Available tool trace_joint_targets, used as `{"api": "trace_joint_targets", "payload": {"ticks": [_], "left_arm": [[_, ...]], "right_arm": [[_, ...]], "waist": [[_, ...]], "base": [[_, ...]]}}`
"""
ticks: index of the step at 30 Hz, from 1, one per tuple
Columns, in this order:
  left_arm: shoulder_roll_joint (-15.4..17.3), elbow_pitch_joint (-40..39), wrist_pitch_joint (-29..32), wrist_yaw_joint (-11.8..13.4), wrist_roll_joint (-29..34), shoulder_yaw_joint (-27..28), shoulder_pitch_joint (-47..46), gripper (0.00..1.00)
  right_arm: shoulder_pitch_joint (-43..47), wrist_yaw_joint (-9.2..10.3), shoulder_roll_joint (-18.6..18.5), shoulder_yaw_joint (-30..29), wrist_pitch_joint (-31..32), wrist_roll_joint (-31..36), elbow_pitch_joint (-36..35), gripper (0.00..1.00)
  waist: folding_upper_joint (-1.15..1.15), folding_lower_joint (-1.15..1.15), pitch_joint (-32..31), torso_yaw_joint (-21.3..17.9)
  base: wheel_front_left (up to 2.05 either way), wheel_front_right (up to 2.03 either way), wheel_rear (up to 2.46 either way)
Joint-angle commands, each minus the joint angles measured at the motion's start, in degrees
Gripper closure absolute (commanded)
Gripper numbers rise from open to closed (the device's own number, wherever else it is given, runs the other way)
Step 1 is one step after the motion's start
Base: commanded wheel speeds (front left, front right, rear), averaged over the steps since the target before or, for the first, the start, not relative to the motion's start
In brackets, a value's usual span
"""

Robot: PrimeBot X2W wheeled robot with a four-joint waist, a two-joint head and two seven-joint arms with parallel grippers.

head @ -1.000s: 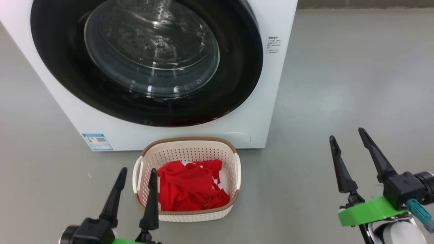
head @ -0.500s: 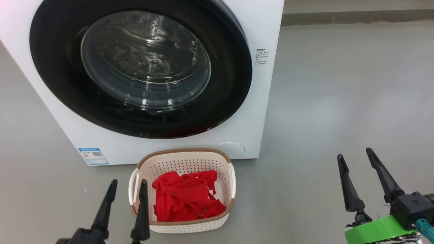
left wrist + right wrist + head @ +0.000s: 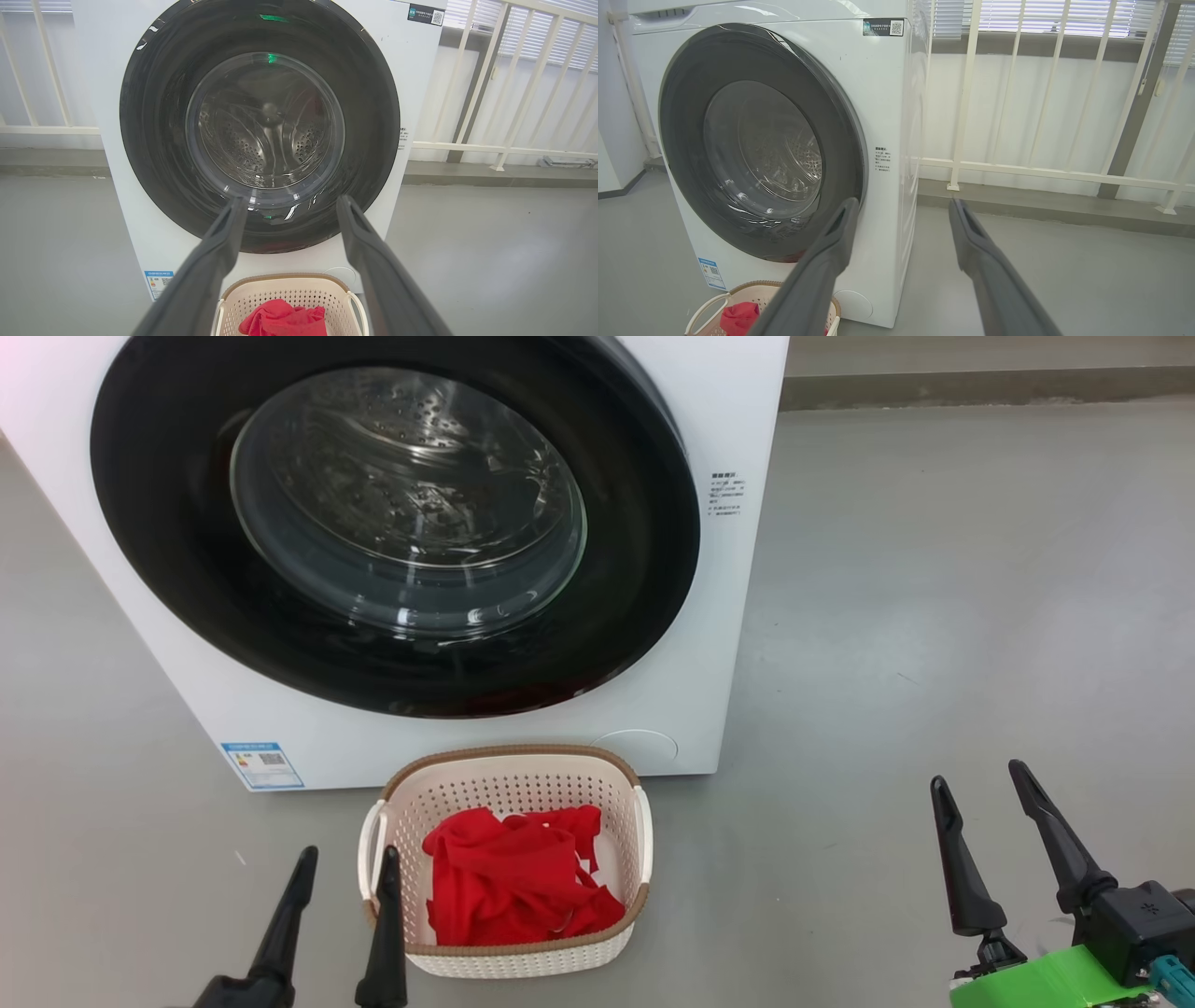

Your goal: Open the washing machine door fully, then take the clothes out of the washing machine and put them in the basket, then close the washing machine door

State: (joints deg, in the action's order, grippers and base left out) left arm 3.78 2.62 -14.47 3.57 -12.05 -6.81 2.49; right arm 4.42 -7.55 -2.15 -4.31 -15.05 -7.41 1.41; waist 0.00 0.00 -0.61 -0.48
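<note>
Directly in front of the washing machine (image 3: 738,644), by the head view, the basket (image 3: 509,753) stands on the floor (image 3: 934,616) just beside the machine's base, below the washing machine door (image 3: 392,523). The clothes (image 3: 513,887) lie inside it as a crumpled, bright red heap, soft and loosely folded, below the brown rim. The left gripper (image 3: 349,851) hangs at the basket's left corner on the side away from the machine, fingers spread and empty. The right gripper (image 3: 976,775) stands well apart from the machine, off its right front corner, likewise spread and holding nothing. By the left wrist view, the door's glossy black rim sits against the machine's white front, and the steel drum (image 3: 261,140) behind the glass shows no fabric. By the right wrist view, taken obliquely, the door lies flush with the machine's face, with no gap evident at its edge. Judgement: unloading appears complete, and closing, the step in hand, looks to be at its end. The next move calls for little beyond confirming that the door has caught, which these views cannot settle, and keeping both arms clear of the basket.
</note>
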Motion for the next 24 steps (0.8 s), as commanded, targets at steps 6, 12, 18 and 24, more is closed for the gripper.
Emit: {"api": "trace_joint_targets", "payload": {"ticks": [6, 12, 18, 24], "left_arm": [[0.3, -1.6, -0.5, -0.7, 0.8, 2.1, -1.4, 0.00], [-0.5, 2.1, 0.5, -1.0, -0.6, -0.3, 0.1, 1.00], [-0.5, 2.4, 1.5, -1.4, -4.5, 0.3, -0.3, 1.00], [-0.4, 2.8, 2.4, -1.8, -8.5, 0.9, -0.7, 1.00]], "right_arm": [[-1.1, 0.06, -0.7, 1.5, 0.0, -0.2, -1.8, 0.00], [0.3, 0.00, 0.7, 0.1, 0.1, -1.0, 2.4, 1.00], [-0.1, 0.00, 0.4, 0.2, 1.0, -5.4, 2.8, 1.00], [-0.8, 0.01, 0.1, 0.4, 1.8, -9.7, 3.4, 1.00]], "waist": [[0.00, 0.00, 0.3, 0.2], [0.00, 0.00, 0.3, 0.3], [0.00, 0.07, 0.3, 0.3], [0.00, 0.00, 0.4, 0.3]], "base": [[0.00, 0.00, 0.00], [0.00, 0.00, 0.00], [0.00, 0.00, 0.00], [0.00, 0.00, 0.00]]}}
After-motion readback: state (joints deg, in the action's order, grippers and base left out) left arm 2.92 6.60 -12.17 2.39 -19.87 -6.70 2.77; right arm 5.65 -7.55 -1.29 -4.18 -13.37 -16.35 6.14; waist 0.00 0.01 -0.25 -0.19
